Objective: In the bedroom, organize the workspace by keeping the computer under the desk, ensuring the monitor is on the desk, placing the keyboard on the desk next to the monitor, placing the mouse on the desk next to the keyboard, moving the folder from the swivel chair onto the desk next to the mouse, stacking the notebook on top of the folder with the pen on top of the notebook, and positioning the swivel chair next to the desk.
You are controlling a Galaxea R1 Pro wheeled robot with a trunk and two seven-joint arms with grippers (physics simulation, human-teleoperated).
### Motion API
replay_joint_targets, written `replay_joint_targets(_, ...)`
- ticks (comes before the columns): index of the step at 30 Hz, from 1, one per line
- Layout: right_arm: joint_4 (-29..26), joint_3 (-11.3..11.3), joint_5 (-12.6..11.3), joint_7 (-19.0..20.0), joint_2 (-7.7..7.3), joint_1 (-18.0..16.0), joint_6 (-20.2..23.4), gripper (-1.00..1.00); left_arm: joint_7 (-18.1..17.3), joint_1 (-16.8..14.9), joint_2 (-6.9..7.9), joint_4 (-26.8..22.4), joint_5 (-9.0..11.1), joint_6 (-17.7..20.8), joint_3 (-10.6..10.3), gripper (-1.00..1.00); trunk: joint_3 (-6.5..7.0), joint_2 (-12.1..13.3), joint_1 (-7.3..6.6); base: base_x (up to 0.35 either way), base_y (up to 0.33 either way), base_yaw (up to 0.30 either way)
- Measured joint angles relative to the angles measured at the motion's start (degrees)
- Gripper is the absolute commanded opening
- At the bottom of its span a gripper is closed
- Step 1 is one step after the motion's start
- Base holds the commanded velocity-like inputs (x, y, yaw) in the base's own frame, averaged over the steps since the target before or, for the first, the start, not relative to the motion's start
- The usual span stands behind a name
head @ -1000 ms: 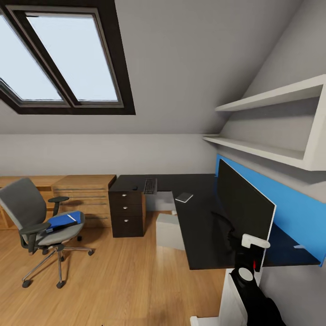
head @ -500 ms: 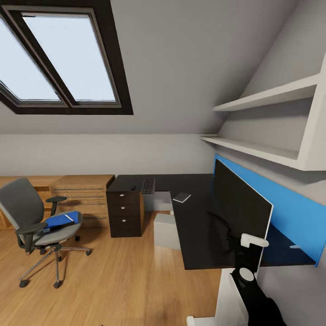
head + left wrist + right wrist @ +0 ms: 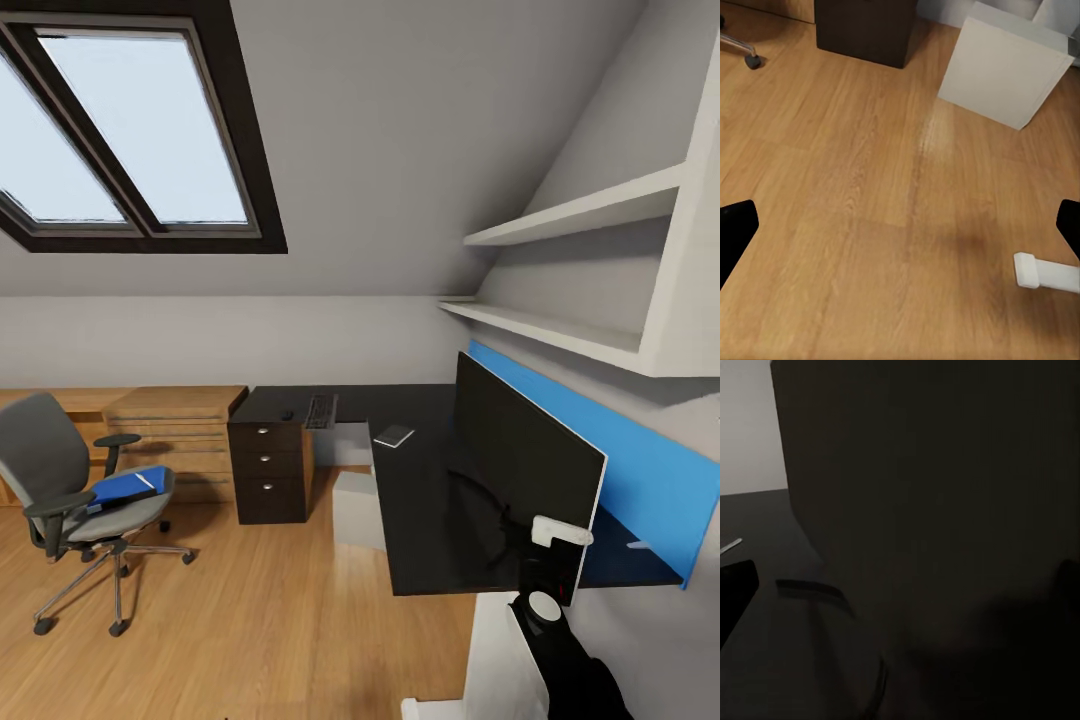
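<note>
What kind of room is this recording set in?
Probably an attic room fitted out as a home office. A skylight sits in a sloped ceiling, a long black desk carries a wide monitor, and a grey swivel chair stands on the wooden floor. No bed is in view.

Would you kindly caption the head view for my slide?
Attic bedroom: blue folder on the swivel chair, monitor, keyboard and notebook on the black desk.

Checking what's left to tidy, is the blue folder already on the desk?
No, the folder lies on the seat of the swivel chair, which stands apart from the desk.
</note>
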Motion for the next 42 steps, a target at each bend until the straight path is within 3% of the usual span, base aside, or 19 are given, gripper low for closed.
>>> replay_joint_targets(15, 1.00, 0.00, -0.01, 0.00, 0.18, 0.00, 0.00, 1.00, 0.00, 0.00, 0.09, 0.00, 0.08, 0.00, 0.09, 1.00, 0.00, 0.00, 0.01, -0.077, 0.000, 0.000)
replay_joint_targets(26, 1.24, 0.02, 0.00, -0.01, 0.26, 0.00, 0.00, 1.00, 0.00, 0.00, 0.09, 0.01, 0.03, 0.00, 0.08, 1.00, 0.00, 0.01, 0.03, -0.291, -0.011, 0.000)
replay_joint_targets(42, 1.23, -0.01, -0.08, 1.00, 0.09, 0.00, 0.01, 1.00, 0.05, 0.00, 0.09, 0.02, 0.00, -0.01, 0.06, 1.00, 0.00, 0.00, 0.00, -0.075, -0.259, 0.000)
